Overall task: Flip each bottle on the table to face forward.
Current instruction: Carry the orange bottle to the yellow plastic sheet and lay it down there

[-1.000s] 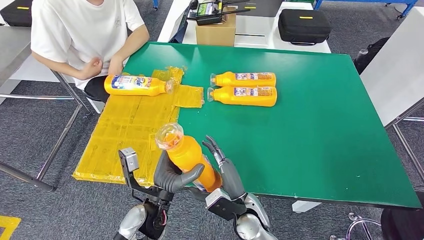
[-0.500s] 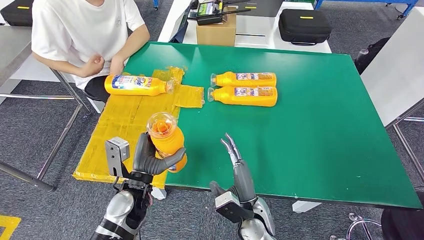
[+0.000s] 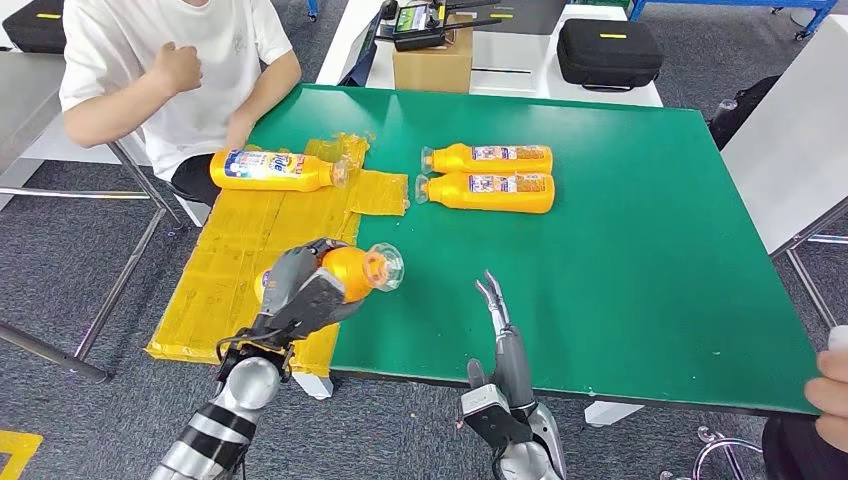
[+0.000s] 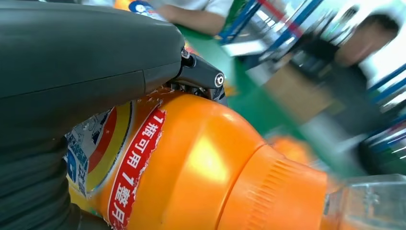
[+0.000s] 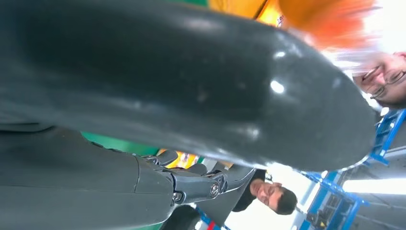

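Note:
My left hand (image 3: 296, 291) grips an orange bottle (image 3: 352, 271) with a clear cap, held level over the table's near left edge, cap pointing right. The left wrist view shows that bottle (image 4: 201, 167) close up, its label turned toward the camera under my fingers (image 4: 86, 52). My right hand (image 3: 500, 335) is open above the near edge of the green table (image 3: 640, 260), fingers straight and holding nothing. Two orange bottles (image 3: 488, 158) (image 3: 487, 192) lie side by side at mid-table, caps to the left. A third bottle (image 3: 272, 170) lies on the yellow sheet (image 3: 250, 260).
A person in a white shirt (image 3: 170, 70) sits at the far left corner, one fist raised to the chest. A cardboard box (image 3: 432, 62) and a black case (image 3: 608, 50) stand beyond the table. Another person's hand (image 3: 828, 385) shows at the lower right.
My left hand has tipped the bottle from upright to level, cap now pointing right. My right hand moved a little to the right. The person raised a fist.

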Controlling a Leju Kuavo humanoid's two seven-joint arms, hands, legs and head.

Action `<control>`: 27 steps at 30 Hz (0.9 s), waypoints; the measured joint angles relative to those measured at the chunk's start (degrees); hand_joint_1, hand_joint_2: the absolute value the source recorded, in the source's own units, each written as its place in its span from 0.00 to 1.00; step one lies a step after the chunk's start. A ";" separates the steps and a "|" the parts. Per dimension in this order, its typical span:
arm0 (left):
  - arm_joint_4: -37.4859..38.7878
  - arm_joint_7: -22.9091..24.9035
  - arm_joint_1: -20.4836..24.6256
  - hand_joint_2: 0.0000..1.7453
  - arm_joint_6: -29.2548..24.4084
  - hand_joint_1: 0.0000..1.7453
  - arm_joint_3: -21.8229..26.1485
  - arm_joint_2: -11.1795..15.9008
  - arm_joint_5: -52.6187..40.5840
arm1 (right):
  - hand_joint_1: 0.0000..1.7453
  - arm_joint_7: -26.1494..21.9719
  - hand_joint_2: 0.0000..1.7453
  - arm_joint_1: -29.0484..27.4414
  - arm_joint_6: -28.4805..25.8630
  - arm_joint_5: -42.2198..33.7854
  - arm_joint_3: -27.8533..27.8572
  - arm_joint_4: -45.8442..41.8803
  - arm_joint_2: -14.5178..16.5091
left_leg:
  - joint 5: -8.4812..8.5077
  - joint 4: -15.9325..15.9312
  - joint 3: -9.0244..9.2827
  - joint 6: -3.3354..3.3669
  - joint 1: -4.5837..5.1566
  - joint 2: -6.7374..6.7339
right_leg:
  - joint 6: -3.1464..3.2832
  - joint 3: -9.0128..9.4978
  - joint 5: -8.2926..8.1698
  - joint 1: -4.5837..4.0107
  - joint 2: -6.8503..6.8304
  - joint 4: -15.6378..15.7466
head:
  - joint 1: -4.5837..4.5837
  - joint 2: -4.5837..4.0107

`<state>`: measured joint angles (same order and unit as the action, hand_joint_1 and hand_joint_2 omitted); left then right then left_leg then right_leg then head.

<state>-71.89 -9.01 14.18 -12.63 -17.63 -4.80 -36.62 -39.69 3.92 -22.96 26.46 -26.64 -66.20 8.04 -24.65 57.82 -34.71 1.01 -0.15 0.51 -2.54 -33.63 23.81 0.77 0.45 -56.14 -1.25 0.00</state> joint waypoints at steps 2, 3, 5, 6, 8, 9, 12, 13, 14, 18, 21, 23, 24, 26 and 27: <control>7.88 1.96 4.46 1.00 0.93 1.00 -0.15 0.11 -6.68 | 0.00 -0.17 0.00 -0.09 1.86 -0.25 0.45 -0.11 0.43 | 0.06 0.00 -0.01 -0.03 0.00 0.00 | 0.00 0.02 -0.02 0.00 0.00 -0.02 | 0.02 -0.01; 12.07 2.68 6.79 1.00 1.29 1.00 -0.26 0.12 -9.44 | 0.00 -0.22 0.00 -0.09 2.65 -0.40 0.57 -0.13 0.71 | 0.07 0.00 -0.01 -0.04 0.00 0.00 | 0.00 0.02 -0.03 0.00 0.00 -0.03 | 0.01 -0.01; 18.88 3.38 10.74 1.00 1.66 1.00 -0.48 0.12 -12.38 | 0.00 -0.26 0.00 -0.09 3.55 -0.67 0.69 -0.13 1.22 | 0.09 0.00 -0.01 -0.05 0.00 -0.03 | -0.01 0.03 -0.05 0.00 0.01 -0.05 | 0.01 0.00; 21.37 3.48 12.23 1.00 1.75 1.00 -0.56 0.12 -12.83 | 0.00 -0.26 0.00 -0.09 3.72 -0.75 0.73 -0.13 1.39 | 0.09 0.00 -0.01 -0.05 0.00 -0.04 | -0.02 0.02 -0.06 0.00 0.02 -0.05 | -0.01 0.00; 25.23 3.50 14.52 1.00 1.81 1.00 -0.69 0.12 -13.15 | 0.00 -0.27 0.00 -0.09 3.81 -0.78 0.85 -0.13 1.56 | 0.09 0.01 -0.01 -0.05 0.00 -0.03 | -0.03 0.02 -0.06 0.01 0.02 -0.06 | 0.01 0.00; 26.74 3.50 15.40 1.00 1.81 1.00 -0.77 0.12 -13.20 | 0.00 -0.27 0.00 -0.09 3.82 -0.78 0.93 -0.13 1.63 | 0.09 0.01 -0.02 -0.05 0.00 -0.02 | -0.03 0.02 -0.05 0.01 0.01 -0.06 | 0.01 0.00; 29.88 3.51 17.26 1.00 1.80 1.00 -0.99 0.12 -13.26 | 0.00 -0.26 0.00 -0.09 3.85 -0.80 1.14 -0.13 1.84 | 0.07 0.01 -0.04 -0.06 0.00 -0.01 | -0.03 0.02 -0.04 0.01 0.00 -0.05 | 0.01 0.00; 30.60 3.59 17.72 1.00 1.89 1.00 -1.05 0.12 -13.41 | 0.00 -0.26 0.00 -0.09 3.99 -0.86 1.17 -0.13 1.88 | 0.07 0.01 -0.04 -0.07 0.00 -0.02 | -0.02 0.02 -0.04 0.01 0.01 -0.04 | 0.01 0.00; 31.41 3.95 18.24 1.00 2.27 1.00 -1.14 0.11 -13.87 | 0.00 -0.27 0.00 -0.09 4.32 -1.00 1.21 -0.13 1.92 | 0.07 0.01 -0.04 -0.07 0.00 -0.02 | -0.01 0.01 -0.03 0.01 0.01 -0.04 | 0.01 0.00; 36.59 6.89 21.87 1.00 5.95 1.00 -1.70 0.22 -17.78 | 0.00 -0.28 0.00 -0.26 6.18 -2.63 1.26 -0.12 2.58 | 0.09 0.00 -0.02 -0.08 0.00 -0.01 | 0.00 0.01 -0.04 0.00 0.01 -0.08 | 0.01 -0.01; 41.17 9.74 24.99 1.00 9.46 0.84 -1.75 0.58 -20.31 | 0.00 -0.31 0.00 -0.63 6.31 -4.37 1.25 0.02 3.30 | 0.13 0.00 0.01 -0.12 -0.01 -0.02 | 0.01 0.01 -0.04 0.00 0.01 -0.14 | 0.01 0.00; 43.80 12.09 26.64 1.00 11.66 0.37 -1.75 0.86 -21.82 | 0.00 -0.32 0.00 -0.84 6.31 -5.31 1.27 0.28 3.61 | 0.15 0.01 0.01 -0.13 -0.01 -0.02 | 0.01 0.01 -0.05 0.00 0.01 -0.16 | 0.01 -0.01; 44.89 13.09 27.29 1.00 12.74 0.16 -1.75 0.98 -22.28 | 0.00 -0.33 0.00 -0.89 6.33 -5.64 1.29 0.44 3.72 | 0.15 0.01 0.01 -0.13 -0.01 -0.02 | 0.01 0.01 -0.05 0.00 0.01 -0.17 | -0.01 0.00; 46.69 14.34 28.51 1.00 15.24 0.00 -1.63 1.15 -22.08 | 0.00 -0.33 0.00 -0.90 6.43 -6.06 1.32 0.81 3.84 | 0.16 0.01 0.01 -0.14 -0.01 0.01 | 0.00 0.03 -0.04 0.00 0.00 -0.18 | 0.01 0.00; 47.45 14.52 29.10 1.00 16.72 0.00 -1.42 1.23 -21.47 | 0.00 -0.33 0.00 -0.88 6.47 -6.19 1.33 1.03 3.87 | 0.15 0.00 0.01 -0.14 -0.01 0.02 | 0.00 0.04 -0.04 0.00 -0.01 -0.18 | 0.01 -0.01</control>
<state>-24.44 5.51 43.28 4.09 -19.06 -3.57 -58.09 -40.03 3.05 -16.49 20.27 -25.31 -65.18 11.91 -24.50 57.83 -34.71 0.87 -0.16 0.53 -2.54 -33.59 23.77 0.77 0.45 -56.33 -1.24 -0.01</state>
